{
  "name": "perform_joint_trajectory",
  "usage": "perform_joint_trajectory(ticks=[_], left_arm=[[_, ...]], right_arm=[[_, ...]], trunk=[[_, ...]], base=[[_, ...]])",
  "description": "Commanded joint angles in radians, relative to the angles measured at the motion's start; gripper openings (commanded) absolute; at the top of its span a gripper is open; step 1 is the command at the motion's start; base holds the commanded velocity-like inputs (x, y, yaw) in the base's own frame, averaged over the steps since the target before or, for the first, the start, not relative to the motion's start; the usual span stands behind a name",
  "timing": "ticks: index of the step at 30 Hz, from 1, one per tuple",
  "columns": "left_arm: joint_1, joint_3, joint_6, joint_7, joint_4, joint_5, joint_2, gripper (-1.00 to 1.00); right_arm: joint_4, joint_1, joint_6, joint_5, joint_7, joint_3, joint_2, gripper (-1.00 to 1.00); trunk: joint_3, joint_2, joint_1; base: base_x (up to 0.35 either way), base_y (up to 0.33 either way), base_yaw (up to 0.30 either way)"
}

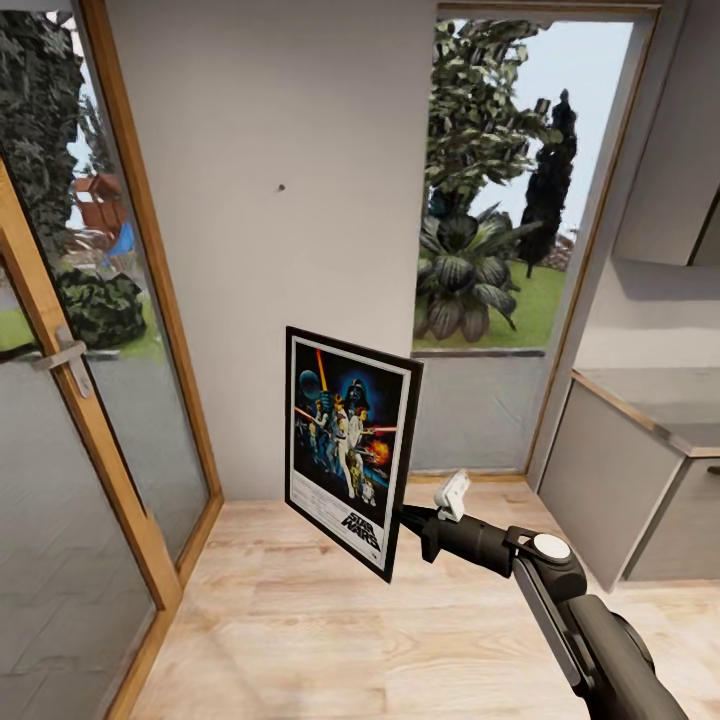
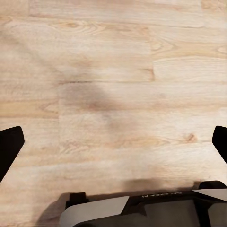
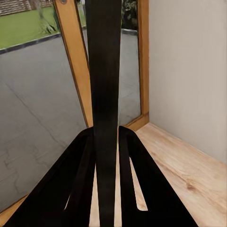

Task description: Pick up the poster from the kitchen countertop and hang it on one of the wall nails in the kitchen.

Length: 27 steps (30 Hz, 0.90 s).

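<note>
The right gripper is clamped on the poster's lower right edge, holding it upright in the air above the floor, below a wall nail. The left gripper's fingers are spread apart.

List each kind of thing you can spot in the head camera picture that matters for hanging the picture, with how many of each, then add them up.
Poster, held in the right claw: 1
Wall nail, on the grey wall above the poster: 1
Door handle, on the glass door at the left: 1
Window, right of the nail: 1
Total: 4
</note>
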Motion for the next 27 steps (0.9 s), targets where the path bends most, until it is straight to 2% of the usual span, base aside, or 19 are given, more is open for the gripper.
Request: perform_joint_trajectory(ticks=[1,9,27], left_arm=[[0.000,0.002,0.001,-0.006,0.000,0.009,0.000,1.00],[0.000,0.002,0.001,-0.006,0.000,0.008,0.000,1.00],[0.000,0.002,0.001,-0.006,0.000,0.009,0.000,1.00]], right_arm=[[0.000,-0.001,0.011,-0.013,0.002,0.001,-0.001,-1.00],[0.000,-0.001,0.011,-0.013,0.002,0.001,-0.001,-1.00],[0.000,-0.001,0.012,-0.013,0.009,0.000,-0.001,-1.00]], trunk=[[-0.001,-0.001,0.001],[-0.001,-0.001,0.001],[-0.001,-0.001,0.001]], base=[[0.106,0.131,0.000],[0.115,0.054,0.000],[0.313,0.084,0.000]])
